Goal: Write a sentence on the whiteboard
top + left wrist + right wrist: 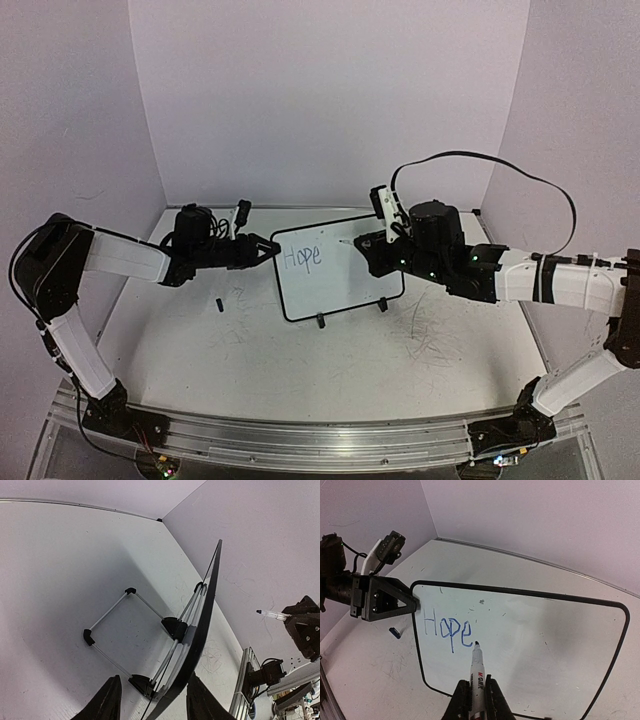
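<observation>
The whiteboard [340,268] is straddled at its nine-o'clock edge by the part-open left gripper [269,247], while a marker [478,672] is clamped in the right gripper [474,694], its tip at three o'clock of "Hope" [447,630].

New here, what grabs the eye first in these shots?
The whiteboard stands mid-table with blue "Hope" written near its left edge. The right gripper is shut on a marker, tip beside the final "e". The left gripper straddles the board's left edge, jaws open.

Plain pale walls box me in: back wall [330,100], left wall [60,120], right wall [590,100]. The white surface [300,370] is scuffed, with grey scribbles [428,335] towards its right edge. A metal rail [300,438] lines its near edge. The light is soft and even.
</observation>
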Motion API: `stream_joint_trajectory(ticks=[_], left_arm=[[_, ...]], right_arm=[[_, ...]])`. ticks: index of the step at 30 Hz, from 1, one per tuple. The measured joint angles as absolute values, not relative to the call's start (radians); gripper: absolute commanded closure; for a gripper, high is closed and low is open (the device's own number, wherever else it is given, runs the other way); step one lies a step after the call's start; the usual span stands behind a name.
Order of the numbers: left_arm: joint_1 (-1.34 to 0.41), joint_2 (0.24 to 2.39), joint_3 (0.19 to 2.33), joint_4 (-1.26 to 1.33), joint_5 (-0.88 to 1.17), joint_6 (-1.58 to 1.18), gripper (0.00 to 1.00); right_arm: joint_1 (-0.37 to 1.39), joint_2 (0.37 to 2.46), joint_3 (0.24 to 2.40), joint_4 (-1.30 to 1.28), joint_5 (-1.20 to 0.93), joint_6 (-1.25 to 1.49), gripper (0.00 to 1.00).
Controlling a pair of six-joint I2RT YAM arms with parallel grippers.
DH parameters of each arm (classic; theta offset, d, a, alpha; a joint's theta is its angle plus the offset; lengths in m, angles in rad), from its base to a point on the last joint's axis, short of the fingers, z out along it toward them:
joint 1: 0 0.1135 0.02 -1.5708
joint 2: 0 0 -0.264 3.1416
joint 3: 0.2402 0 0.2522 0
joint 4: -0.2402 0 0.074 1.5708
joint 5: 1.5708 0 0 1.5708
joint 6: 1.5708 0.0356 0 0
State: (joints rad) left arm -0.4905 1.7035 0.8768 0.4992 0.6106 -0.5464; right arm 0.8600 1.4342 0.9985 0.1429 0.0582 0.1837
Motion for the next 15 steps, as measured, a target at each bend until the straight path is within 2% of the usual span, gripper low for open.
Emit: stream_joint_trajectory(ticks=[4, 15], left_arm=[[-0.492, 1.703, 0.877, 0.499, 0.612, -0.540, 0.68], [-0.493, 1.703, 0.877, 0.499, 0.632, -0.495, 0.81]], right_arm=[[0.860, 1.434, 0.999, 0.143, 0.057, 0.184, 1.00], [0.860, 1.498, 0.999, 0.197, 0.027, 0.184, 1.00]])
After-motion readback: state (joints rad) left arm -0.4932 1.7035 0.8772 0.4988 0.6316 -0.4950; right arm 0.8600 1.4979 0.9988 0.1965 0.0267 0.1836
